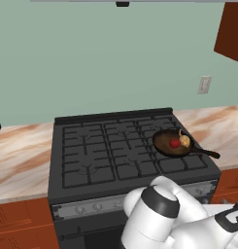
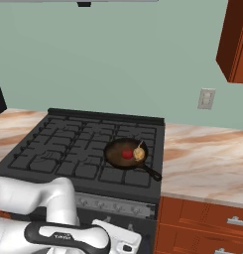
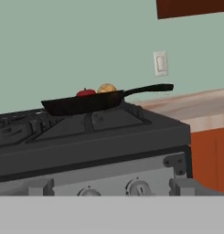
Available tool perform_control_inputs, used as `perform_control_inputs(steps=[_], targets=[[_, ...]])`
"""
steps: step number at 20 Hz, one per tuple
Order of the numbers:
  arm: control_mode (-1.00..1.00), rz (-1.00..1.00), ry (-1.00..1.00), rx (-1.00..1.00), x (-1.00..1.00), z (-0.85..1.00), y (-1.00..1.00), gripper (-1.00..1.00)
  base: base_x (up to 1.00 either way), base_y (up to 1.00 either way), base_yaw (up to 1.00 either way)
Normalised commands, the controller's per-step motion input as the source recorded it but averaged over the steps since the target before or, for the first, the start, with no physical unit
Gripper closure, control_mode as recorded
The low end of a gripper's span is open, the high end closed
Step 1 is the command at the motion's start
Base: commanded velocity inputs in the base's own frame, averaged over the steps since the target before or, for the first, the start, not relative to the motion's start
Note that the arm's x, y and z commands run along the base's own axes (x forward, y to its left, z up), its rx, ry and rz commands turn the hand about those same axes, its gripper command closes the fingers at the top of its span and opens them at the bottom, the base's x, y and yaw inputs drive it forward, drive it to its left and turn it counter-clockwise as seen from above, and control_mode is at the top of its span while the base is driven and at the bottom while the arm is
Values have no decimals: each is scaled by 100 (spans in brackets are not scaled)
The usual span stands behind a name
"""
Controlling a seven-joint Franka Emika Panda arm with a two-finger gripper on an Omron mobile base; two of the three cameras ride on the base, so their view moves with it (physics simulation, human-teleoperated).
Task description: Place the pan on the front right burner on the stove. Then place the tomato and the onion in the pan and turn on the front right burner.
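Pan (image 1: 173,144) is sitting on the front right burner (image 1: 181,161) of the stove (image 1: 91,151), handle sticking out toward 4 o'clock over the worktop (image 1: 222,127). Tomato (image 1: 175,143) and onion (image 1: 184,140) are both inside, touching, onion at the tomato's 3 o'clock. The hand is low in front of the knobs (image 3: 139,187), wide open and holding nothing.

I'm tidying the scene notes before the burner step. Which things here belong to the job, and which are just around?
Part of the job:
pan
tomato in the pan
onion in the pan
front right burner
stove
stove knobs

Just around:
wall outlet
marble counter
wooden cabinets
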Motion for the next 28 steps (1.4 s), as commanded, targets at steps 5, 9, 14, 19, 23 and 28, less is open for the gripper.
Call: perform_control_inputs(steps=[5, 9, 14, 19, 23, 28], targets=[[-100, 0, 0, 0, 0, -15, 0, -100, 0, 0, 0], [-100, 0, -2, 0, 0, 0, -7, -100, 0, 0, 0], [-100, 0, 0, 0, 0, 0, -27, -100, 0, 0, 0], [-100, 0, 0, 0, 0, 0, -15, -100, 0, 0, 0], [-100, 0, 0, 0, 0, -2, 0, -100, 0, 0, 0], [-100, 0, 0, 0, 0, -13, 1, -100, 0, 0, 0]])
